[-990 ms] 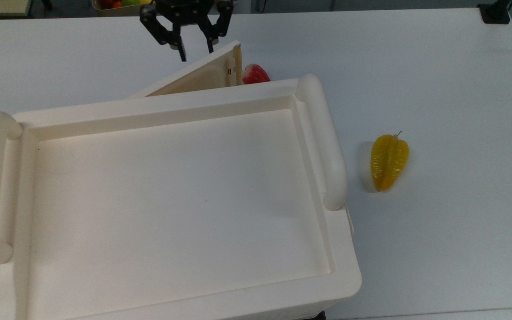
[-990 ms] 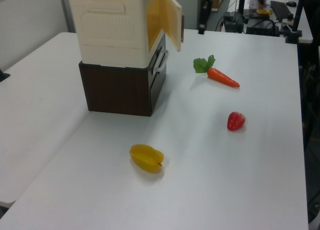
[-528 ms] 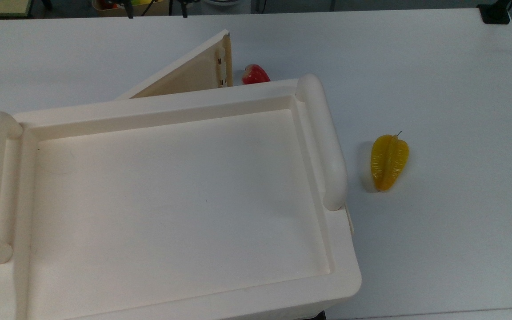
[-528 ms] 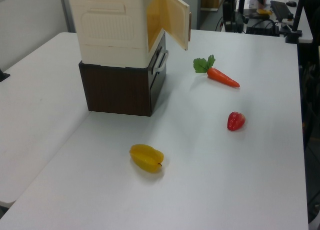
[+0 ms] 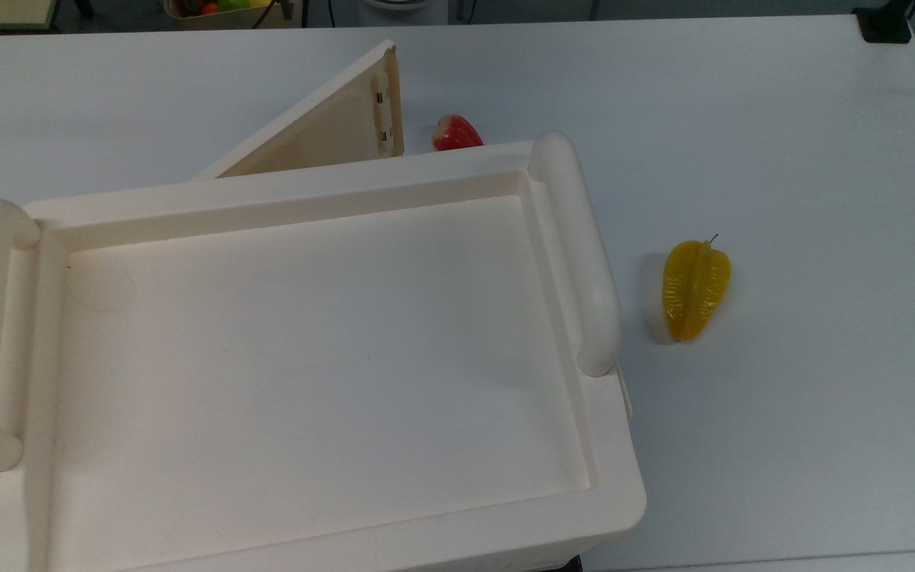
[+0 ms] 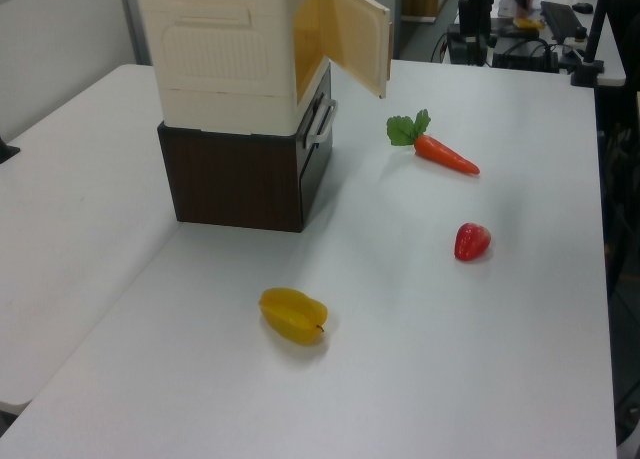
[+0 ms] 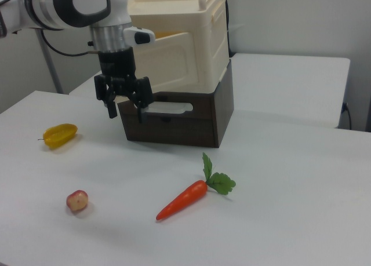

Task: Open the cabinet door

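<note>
Standing ajar, cabinet door (image 5: pixel 322 127); end effector (image 7: pixel 124 113) spread, empty

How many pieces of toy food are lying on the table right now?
3. A carrot out in front of the cabinet's open side, a strawberry nearer the left view's camera, and a yellow starfruit off the cabinet's side. More may be hidden inside.

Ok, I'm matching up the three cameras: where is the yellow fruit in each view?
Top view: the yellow fruit lies on the table at the top view's right, just past the cabinet.
Left view: low centre, nearer the camera than the cabinet.
Right view: far at the right view's left, left of the cabinet.
Shared landmark: the cream cabinet.
</note>
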Controlling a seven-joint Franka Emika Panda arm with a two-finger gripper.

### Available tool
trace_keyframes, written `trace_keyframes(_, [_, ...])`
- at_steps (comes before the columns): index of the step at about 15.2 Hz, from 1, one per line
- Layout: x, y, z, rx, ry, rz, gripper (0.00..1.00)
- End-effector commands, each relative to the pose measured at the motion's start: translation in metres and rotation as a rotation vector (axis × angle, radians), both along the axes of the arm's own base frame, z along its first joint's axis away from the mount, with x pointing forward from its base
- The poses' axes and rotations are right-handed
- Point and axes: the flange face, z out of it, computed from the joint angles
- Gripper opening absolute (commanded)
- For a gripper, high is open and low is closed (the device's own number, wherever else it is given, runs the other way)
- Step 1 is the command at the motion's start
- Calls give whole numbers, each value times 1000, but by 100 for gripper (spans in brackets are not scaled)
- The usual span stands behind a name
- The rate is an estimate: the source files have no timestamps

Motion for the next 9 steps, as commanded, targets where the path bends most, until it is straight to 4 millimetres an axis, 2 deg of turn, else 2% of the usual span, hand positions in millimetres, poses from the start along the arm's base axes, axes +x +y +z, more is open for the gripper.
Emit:
trace_keyframes(1, [-11, -13, 8, -8, -48, -32, 100])
trace_keyframes(6, [-17, -28, 15, -11, -60, -49, 100])
trace_keyframes(9, [-19, -29, 17, 0, -63, -51, 100])
